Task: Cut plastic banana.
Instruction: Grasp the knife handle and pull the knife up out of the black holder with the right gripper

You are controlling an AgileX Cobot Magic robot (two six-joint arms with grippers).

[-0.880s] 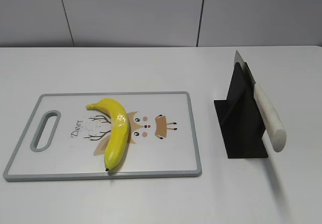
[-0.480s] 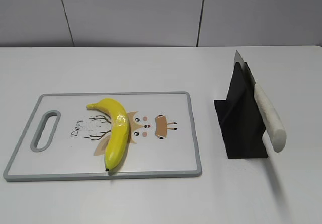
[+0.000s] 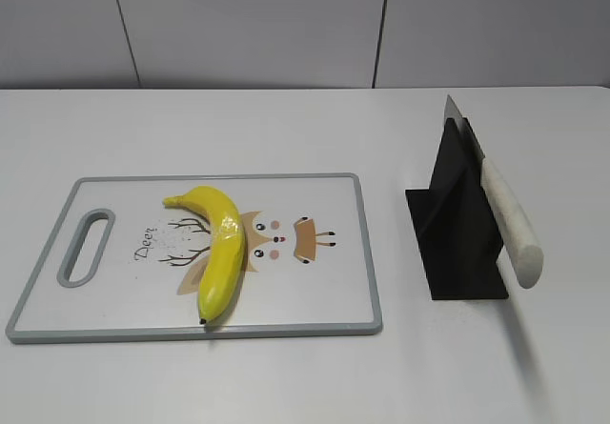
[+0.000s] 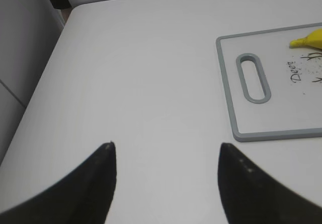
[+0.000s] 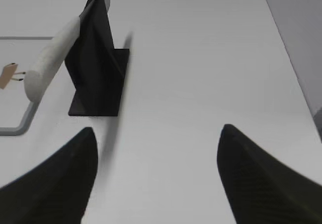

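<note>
The plastic banana [image 3: 219,245] is glossy yellow and lies curved on the white cutting board [image 3: 324,300] with a grey rim and a deer drawing. Its tip shows in the left wrist view [image 4: 308,39], where the board [image 4: 229,100] is at the right. A knife with a white handle [image 3: 510,222] rests slanted in a black stand [image 3: 457,243] to the right of the board; both show in the right wrist view, handle [image 5: 53,53] and stand [image 5: 98,83]. My left gripper [image 4: 165,148] is open over bare table left of the board. My right gripper [image 5: 157,131] is open, near and right of the stand. Neither arm shows in the exterior view.
The table [image 3: 286,129] is white, with a grey panelled wall behind it. The table's left edge and a wall show in the left wrist view [image 4: 48,48]. The table's right edge shows in the right wrist view [image 5: 289,58].
</note>
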